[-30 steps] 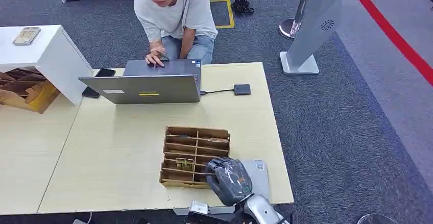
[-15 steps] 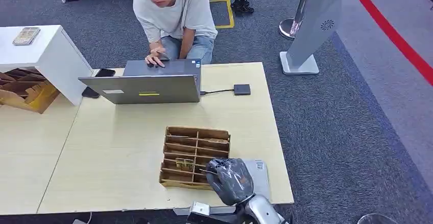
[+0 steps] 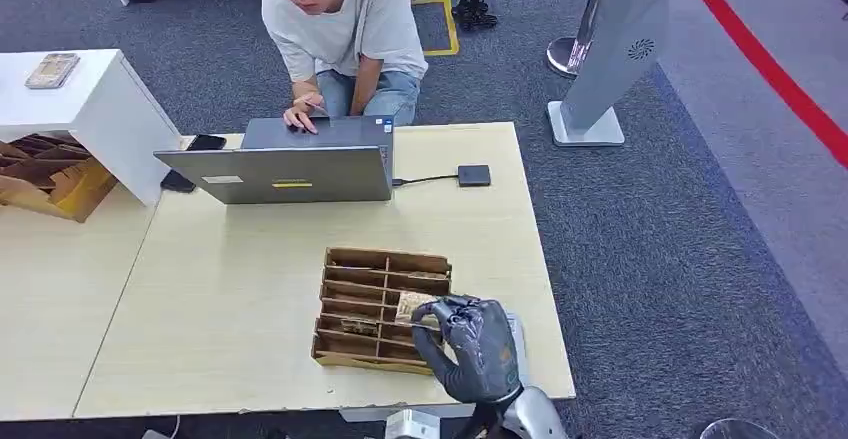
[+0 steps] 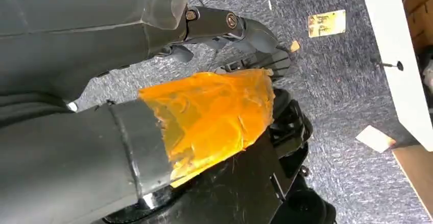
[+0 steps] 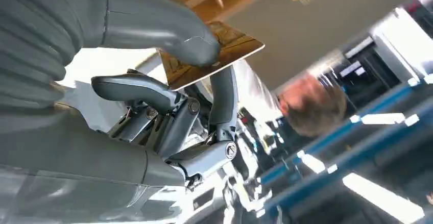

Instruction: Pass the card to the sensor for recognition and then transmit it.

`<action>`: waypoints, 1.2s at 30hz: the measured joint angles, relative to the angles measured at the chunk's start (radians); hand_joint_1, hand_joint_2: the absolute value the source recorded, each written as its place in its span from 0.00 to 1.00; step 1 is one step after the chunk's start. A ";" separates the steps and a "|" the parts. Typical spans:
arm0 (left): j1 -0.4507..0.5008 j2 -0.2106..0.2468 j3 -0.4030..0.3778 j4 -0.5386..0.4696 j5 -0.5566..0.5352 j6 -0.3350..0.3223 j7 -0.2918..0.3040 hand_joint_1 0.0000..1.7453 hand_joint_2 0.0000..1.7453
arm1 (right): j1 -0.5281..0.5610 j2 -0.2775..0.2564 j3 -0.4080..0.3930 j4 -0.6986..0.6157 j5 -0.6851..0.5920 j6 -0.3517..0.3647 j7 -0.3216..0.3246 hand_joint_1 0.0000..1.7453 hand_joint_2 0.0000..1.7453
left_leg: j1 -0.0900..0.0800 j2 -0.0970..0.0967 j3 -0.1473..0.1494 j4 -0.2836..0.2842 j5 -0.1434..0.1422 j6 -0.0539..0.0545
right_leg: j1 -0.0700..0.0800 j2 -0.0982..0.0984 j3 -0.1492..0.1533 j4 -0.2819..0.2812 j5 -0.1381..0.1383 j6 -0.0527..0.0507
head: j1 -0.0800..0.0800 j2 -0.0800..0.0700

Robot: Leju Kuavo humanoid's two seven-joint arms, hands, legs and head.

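Pale tabletop carries the laptop, the cardboard divider tray and the small dark sensor, and your right hand pinches the card just above the tray, so watch that thin edge grip: a snag on a divider could tip it loose; left hand's fingers are open.

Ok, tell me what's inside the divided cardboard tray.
The tray holds a card in one near slot; a card also shows in a far slot. The right robot hand, pinching another card, covers the near right corner.

A person types at a laptop beside a phone
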 joint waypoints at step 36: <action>-0.034 -0.023 -0.032 0.000 -0.027 -0.025 0.038 0.00 0.00 | -0.313 0.077 0.011 -0.064 0.001 0.001 0.013 1.00 1.00 | 0.000 0.000 0.000 0.000 0.001 0.000 | 0.000 0.000 0.000 0.001 0.000 0.000 | 0.000 0.000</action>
